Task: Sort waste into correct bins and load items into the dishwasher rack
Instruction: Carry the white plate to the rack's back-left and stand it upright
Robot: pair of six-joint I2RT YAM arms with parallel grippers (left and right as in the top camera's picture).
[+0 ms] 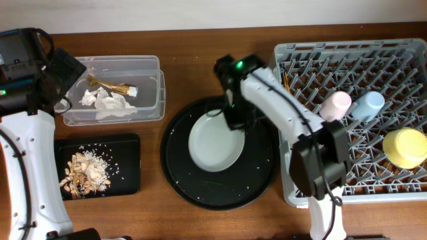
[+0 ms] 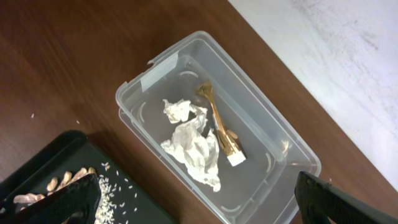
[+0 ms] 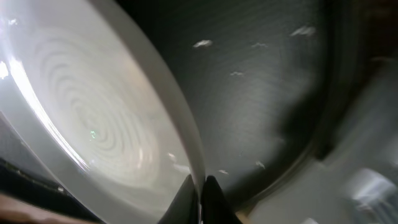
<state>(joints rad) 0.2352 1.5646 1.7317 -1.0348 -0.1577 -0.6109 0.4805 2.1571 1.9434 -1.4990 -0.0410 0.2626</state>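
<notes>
The pale plate (image 1: 215, 141) is held up off the large round black tray (image 1: 261, 167). My right gripper (image 1: 235, 119) is shut on the plate's upper right rim. In the right wrist view the rim of the plate (image 3: 93, 124) is pinched between the closed fingertips of the gripper (image 3: 200, 200). My left gripper (image 2: 199, 211) hangs wide open above the clear box (image 2: 155, 68), with nothing in it. The box holds crumpled tissue (image 2: 194, 146) and a gold wrapper (image 2: 221, 124). Food scraps and rice (image 1: 83, 173) lie on the flat black tray (image 1: 127, 167).
The grey dishwasher rack (image 1: 313, 67) fills the right side. It holds a pink cup (image 1: 335, 105), a light-blue cup (image 1: 368, 105) and a yellow bowl (image 1: 405, 148). A few rice grains (image 3: 202, 43) dot the round tray.
</notes>
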